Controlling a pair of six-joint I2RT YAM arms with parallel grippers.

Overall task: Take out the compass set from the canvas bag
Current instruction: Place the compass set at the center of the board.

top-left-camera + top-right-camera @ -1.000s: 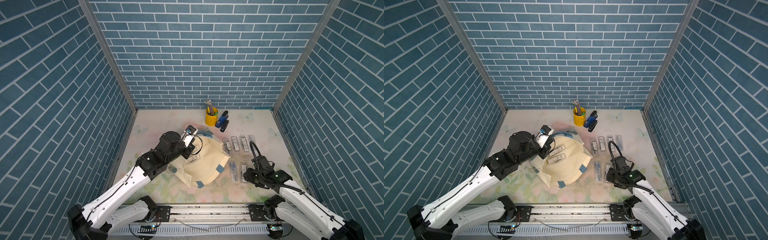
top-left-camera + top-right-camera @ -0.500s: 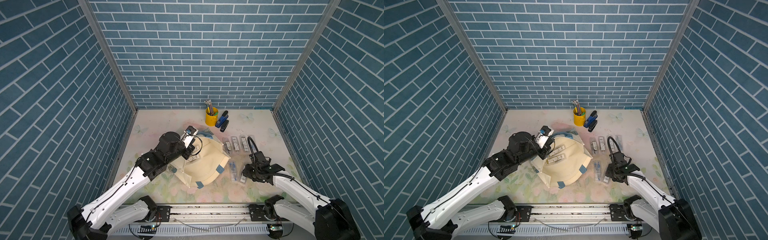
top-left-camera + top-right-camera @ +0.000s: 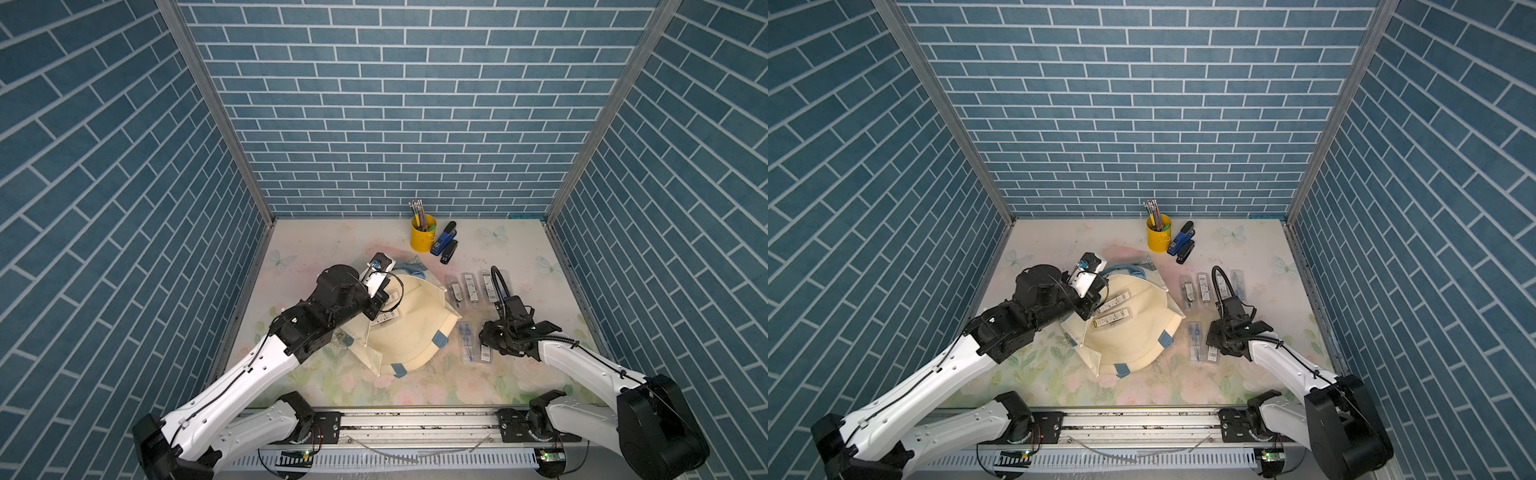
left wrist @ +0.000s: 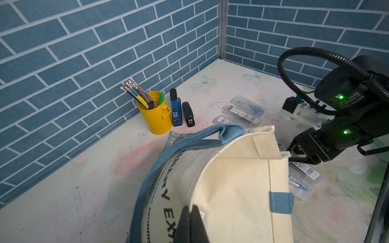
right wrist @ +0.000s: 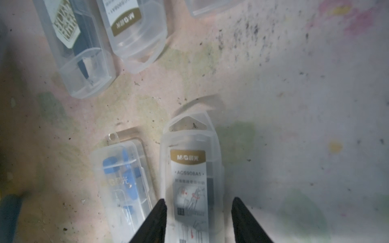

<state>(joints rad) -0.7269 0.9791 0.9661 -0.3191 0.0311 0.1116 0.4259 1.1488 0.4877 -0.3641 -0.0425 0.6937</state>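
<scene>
The cream canvas bag [image 3: 411, 332] [image 3: 1133, 336] [image 4: 231, 178] lies on its side mid-table, its mouth held up. My left gripper [image 4: 191, 207] is shut on the rim fabric of the bag. Two compass set cases [image 3: 1112, 311] show inside the mouth. Several more clear cases lie on the table right of the bag: a back row [image 3: 470, 286] and a front pair [image 3: 466, 343]. My right gripper [image 5: 199, 202] [image 3: 484, 338] is open, its fingers either side of a labelled case [image 5: 191, 168] that lies flat beside a case with a blue compass [image 5: 124, 178].
A yellow pencil cup [image 3: 423, 239] and a blue stapler [image 3: 444, 243] with a black stapler [image 3: 449, 252] beside it stand near the back wall. Brick-patterned walls close the table on three sides. The bag's light blue strap [image 4: 189, 143] loops over its top.
My right arm has stretched lower and shifted forward over the front pair of cases, and its jaws have widened a little. The left arm and the bag have not moved.
</scene>
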